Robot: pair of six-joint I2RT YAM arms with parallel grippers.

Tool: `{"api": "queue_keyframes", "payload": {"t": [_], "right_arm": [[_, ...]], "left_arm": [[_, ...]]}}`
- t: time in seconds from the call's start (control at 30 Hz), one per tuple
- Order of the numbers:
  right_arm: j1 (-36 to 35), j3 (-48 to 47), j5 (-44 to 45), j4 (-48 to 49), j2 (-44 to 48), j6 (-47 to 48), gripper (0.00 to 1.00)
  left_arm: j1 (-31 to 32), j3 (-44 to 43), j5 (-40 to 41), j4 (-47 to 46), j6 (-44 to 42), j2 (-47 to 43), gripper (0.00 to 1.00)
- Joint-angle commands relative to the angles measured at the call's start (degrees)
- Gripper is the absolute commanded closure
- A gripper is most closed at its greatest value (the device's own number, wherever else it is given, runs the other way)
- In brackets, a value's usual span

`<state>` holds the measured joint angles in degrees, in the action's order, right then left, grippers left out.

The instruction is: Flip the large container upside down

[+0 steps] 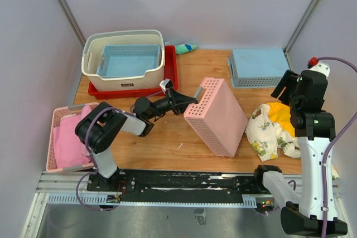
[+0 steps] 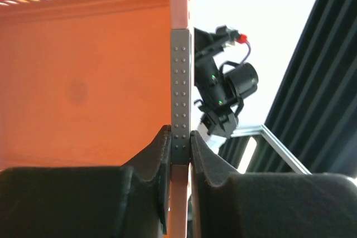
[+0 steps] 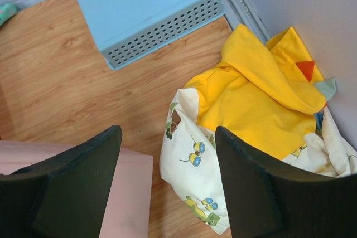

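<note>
A deep cream perforated basket stands upright at the back left on a red tray [image 1: 170, 65], with a blue basket [image 1: 128, 59] inside it. My left gripper [image 1: 192, 97] is well away from it, shut on the rim of the large container, a pink perforated basket [image 1: 220, 118] that is tipped on its side mid-table. The left wrist view shows the gripper [image 2: 180, 143] clamping that rim, with the pink basket's inside [image 2: 83, 93] to the left. My right gripper [image 1: 284, 88] is open and empty above the right side; in its wrist view the gripper [image 3: 167, 182] hangs over cloth.
A blue upturned basket [image 1: 257, 66] sits at the back right, also in the right wrist view [image 3: 150, 9]. A pile of yellow and printed cloth [image 1: 273, 126] lies at the right. A pink basket with pink cloth [image 1: 61, 137] sits at the left edge. A green toy [image 1: 186, 48] lies behind the tray.
</note>
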<state>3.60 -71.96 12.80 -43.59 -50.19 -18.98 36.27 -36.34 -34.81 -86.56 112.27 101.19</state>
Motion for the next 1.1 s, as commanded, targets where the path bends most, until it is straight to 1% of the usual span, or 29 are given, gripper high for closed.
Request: {"api": "queue_keyframes", "payload": {"t": [0.0, 0.03, 0.1, 0.17, 0.23, 0.33, 0.4, 0.5, 0.57, 0.63, 0.7, 0.8, 0.9, 1.07], "right_arm": [[0.71, 0.99, -2.50, 0.29, -0.44, 0.72, 0.30], [0.71, 1.00, -2.98, 0.30, -0.74, 0.69, 0.30], [0.71, 1.02, -4.04, 0.33, -1.20, 0.64, 0.30], [0.71, 1.05, -5.31, 0.33, -1.63, 0.76, 0.30], [0.67, 1.46, -7.73, 0.28, -2.10, 1.15, 0.30], [0.70, 2.41, -15.21, -0.75, -3.91, 0.72, 0.30], [0.70, 3.61, -21.01, -1.81, -5.27, 0.32, 0.30], [0.71, 6.33, -26.37, -4.14, -6.17, 0.07, 0.29], [0.67, 9.31, -30.05, -4.72, -5.55, 0.17, 0.29], [0.63, 12.66, -31.64, -5.55, -4.76, 0.34, 0.29], [0.71, 15.36, -33.24, -6.18, -4.23, 0.21, 0.28], [0.71, 18.65, -35.32, -6.41, -3.85, -0.24, 0.28], [0.64, 21.84, -38.37, -5.41, -4.01, -1.60, 0.28], [0.67, 25.06, -41.06, -3.55, -5.67, -2.46, 0.28]], "left_arm": [[-3.14, 5.73, -1.11, -7.69, -5.72, 0.65, 0.73], [-3.85, 6.87, -1.14, -8.13, -6.31, 0.94, 0.61], [-5.27, 8.82, -1.20, -8.29, -7.21, 1.48, 0.41], [-6.56, 10.11, -1.63, -7.84, -8.68, 1.84, 0.28], [-7.49, 10.40, -2.58, -4.94, -12.11, 1.97, 0.21], [-8.42, 9.82, -3.74, 6.30, -22.35, 1.38, 0.17], [-8.50, 8.73, -3.06, 16.05, -29.69, -0.05, 0.13], [-8.41, 6.37, -0.89, 32.15, -40.06, -3.83, 0.07], [-8.49, 3.72, 2.20, 46.64, -47.47, -7.04, 0.01], [-8.46, 0.82, 6.21, 58.35, -54.48, -9.96, 0.01], [-8.43, -1.62, 10.58, 67.63, -60.75, -12.97, 0.01], [-8.33, -4.79, 16.57, 77.73, -66.42, -15.57, 0.01], [-8.24, -7.20, 19.77, 85.42, -70.63, -16.59, 0.01], [-5.83, -11.07, 25.51, 93.81, -77.15, -17.45, 0.01]]}}
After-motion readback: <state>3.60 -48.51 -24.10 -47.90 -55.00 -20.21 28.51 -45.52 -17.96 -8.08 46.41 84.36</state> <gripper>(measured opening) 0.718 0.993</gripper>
